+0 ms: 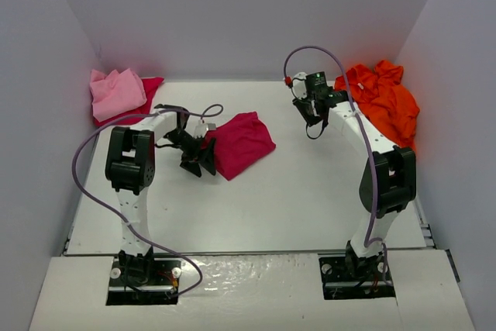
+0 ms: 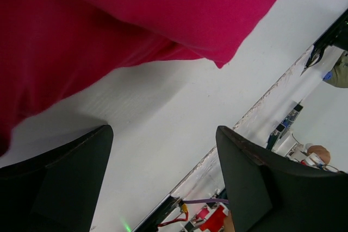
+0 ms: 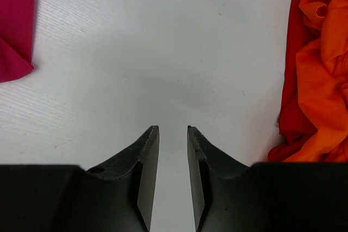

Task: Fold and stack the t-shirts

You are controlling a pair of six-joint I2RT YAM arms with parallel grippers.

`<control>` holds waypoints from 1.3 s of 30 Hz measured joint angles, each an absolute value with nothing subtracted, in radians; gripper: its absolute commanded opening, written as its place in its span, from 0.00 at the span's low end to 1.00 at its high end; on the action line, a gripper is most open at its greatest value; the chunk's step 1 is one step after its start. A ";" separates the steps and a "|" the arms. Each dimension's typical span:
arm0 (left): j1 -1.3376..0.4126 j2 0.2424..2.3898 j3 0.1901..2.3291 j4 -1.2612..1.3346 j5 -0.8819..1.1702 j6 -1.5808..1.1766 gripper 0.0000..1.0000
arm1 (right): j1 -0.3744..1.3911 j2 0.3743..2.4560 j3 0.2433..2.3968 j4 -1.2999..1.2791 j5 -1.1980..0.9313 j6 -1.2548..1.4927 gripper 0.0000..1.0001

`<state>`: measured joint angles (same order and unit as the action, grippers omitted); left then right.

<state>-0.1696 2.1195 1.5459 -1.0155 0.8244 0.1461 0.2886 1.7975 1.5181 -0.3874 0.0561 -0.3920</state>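
A folded crimson-magenta t-shirt (image 1: 243, 143) lies left of the table's middle; it fills the top of the left wrist view (image 2: 109, 20). My left gripper (image 1: 203, 162) sits at its left edge, jaws wide open and empty (image 2: 163, 131) over bare table. A light pink t-shirt (image 1: 116, 92) lies crumpled on another crimson cloth (image 1: 152, 86) in the back left corner. A bright orange t-shirt (image 1: 385, 98) lies crumpled at the back right, also in the right wrist view (image 3: 321, 63). My right gripper (image 1: 314, 123) hovers left of it, jaws narrowly apart and empty (image 3: 172, 129).
The white table (image 1: 310, 191) is boxed in by pale walls at the back and both sides. The table's near edge (image 2: 255, 107) runs past the left gripper. A purple cable (image 1: 310, 50) loops above the right wrist.
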 measured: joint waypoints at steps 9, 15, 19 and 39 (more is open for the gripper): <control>-0.172 2.351 1.933 -1.134 0.821 0.037 0.72 | 0.289 1.837 1.514 -0.388 -0.013 -0.377 0.25; -0.189 2.532 2.299 -1.202 0.803 0.012 0.72 | 0.289 1.867 1.513 -0.395 -0.070 -0.367 0.25; -0.211 2.601 2.449 -1.211 0.771 0.010 0.71 | 0.296 1.885 1.513 -0.402 -0.087 -0.365 0.25; -0.278 2.618 2.420 -1.178 0.703 0.015 0.00 | 0.329 2.000 1.515 -0.415 -0.142 -0.349 0.24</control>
